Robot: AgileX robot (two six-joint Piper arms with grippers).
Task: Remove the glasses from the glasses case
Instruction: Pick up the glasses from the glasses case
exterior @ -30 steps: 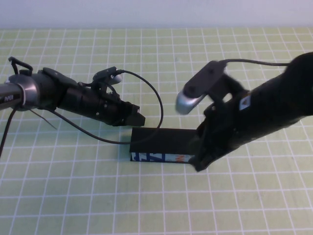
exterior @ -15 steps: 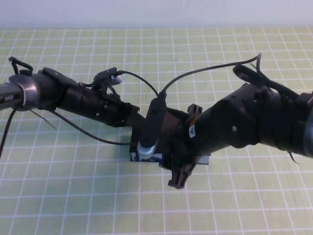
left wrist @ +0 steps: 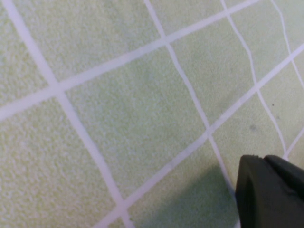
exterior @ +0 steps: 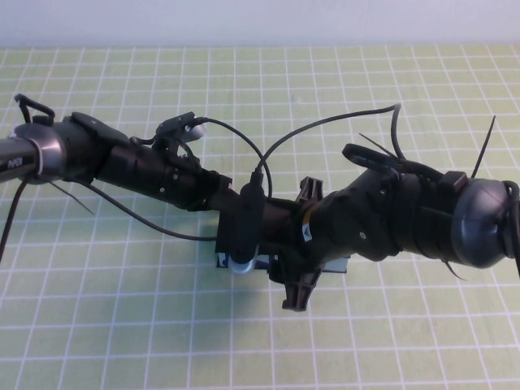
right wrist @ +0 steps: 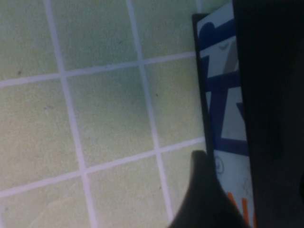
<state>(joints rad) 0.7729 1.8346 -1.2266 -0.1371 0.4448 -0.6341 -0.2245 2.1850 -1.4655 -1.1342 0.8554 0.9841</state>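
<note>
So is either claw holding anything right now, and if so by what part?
The left one is not; for the right it cannot be told. The right claw straddles the glasses case, one finger at its printed front. The left claw sits at the case's left rear corner; no grip shows.

Surface: a light green mat (exterior: 97, 309) ruled with a white square grid, covering the whole table in the high view.
Far edge: the mat ends at a plain pale wall (exterior: 260, 20) running across the top.
Texture: up close the mat looks faintly grainy, with a few small dark specks.
Light: even and soft, with dim shadows on the mat.
</note>
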